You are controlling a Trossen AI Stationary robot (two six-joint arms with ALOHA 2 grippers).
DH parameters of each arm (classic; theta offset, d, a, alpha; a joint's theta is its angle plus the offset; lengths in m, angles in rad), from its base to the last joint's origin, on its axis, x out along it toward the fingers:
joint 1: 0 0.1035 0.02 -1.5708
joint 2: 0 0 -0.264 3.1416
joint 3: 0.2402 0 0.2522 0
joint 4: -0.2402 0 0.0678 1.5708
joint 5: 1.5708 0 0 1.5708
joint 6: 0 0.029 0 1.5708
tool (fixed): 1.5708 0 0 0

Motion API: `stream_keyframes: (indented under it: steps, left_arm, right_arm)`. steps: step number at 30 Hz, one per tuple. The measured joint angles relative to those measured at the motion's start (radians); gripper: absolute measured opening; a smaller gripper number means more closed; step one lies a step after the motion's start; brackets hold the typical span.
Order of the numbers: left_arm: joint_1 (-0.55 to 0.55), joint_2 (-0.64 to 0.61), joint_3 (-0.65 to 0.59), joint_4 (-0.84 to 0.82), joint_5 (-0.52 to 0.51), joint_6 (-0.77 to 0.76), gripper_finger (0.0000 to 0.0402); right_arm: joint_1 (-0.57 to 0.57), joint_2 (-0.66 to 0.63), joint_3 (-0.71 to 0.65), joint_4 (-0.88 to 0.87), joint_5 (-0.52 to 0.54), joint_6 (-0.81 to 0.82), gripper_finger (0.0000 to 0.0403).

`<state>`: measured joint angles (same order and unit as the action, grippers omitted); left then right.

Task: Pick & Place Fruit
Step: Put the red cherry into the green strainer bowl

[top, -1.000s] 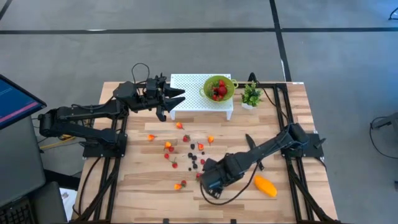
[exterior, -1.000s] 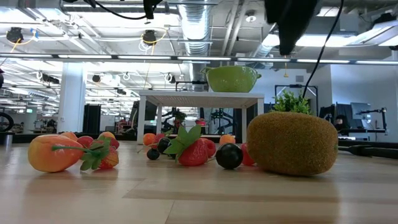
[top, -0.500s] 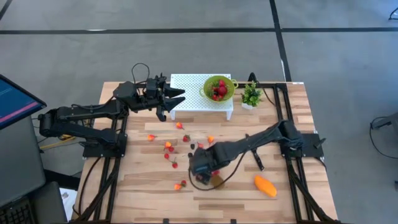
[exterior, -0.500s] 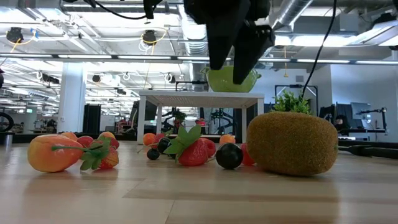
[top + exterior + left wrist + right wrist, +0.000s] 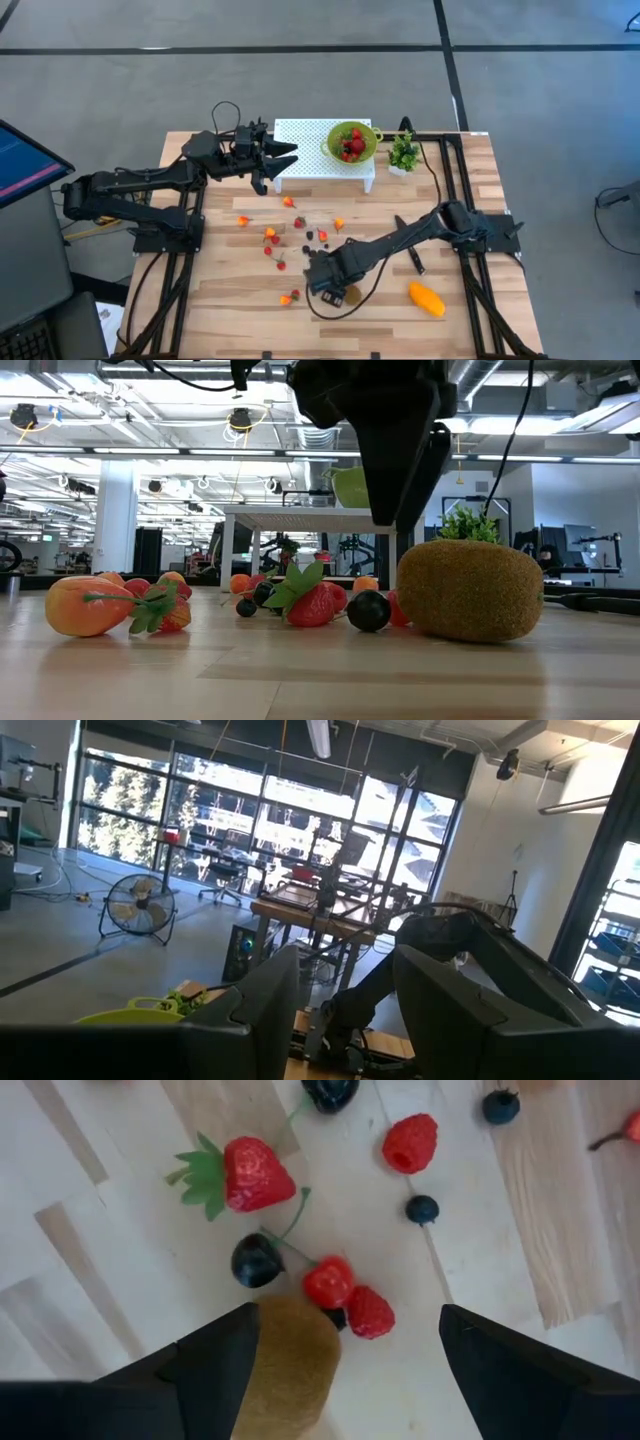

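- We're looking past our left gripper (image 5: 345, 1010), fingers spread apart.
- Green bowl (image 5: 130, 1016) rim is peeking in.
- The other arm (image 5: 450, 935) is reaching in beyond.

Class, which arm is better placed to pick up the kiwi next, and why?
The right. Its gripper hovers open just beside the kiwi, while the left gripper waits far off beside the white stand.

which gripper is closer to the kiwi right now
The right. The right gripper hangs open just beside the kiwi, which shows by its left finger in the right wrist view. The left gripper is far off, at the white stand's end.
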<state>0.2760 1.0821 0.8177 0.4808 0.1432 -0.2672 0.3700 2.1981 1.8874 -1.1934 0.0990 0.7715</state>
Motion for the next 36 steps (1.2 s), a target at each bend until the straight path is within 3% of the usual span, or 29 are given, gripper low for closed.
stream_keyframes:
  steps: [12, 32, 36]
  left_arm:
    - [0.000, 0.000, 0.000, 0.000, 0.000, 0.000, 0.0159]
    - [0.000, 0.000, 0.000, 0.000, 0.000, 0.000, 0.0159]
    - [0.000, 0.000, 0.000, 0.000, 0.000, 0.000, 0.0159]
  right_arm:
    - [0.008, -0.014, -0.133, 0.132, -0.060, -0.031, 0.0291]
    - [-0.016, -0.012, -0.161, 0.174, -0.079, -0.242, 0.0291]
    - [-0.030, -0.013, -0.222, 0.273, -0.158, -0.248, 0.0290]
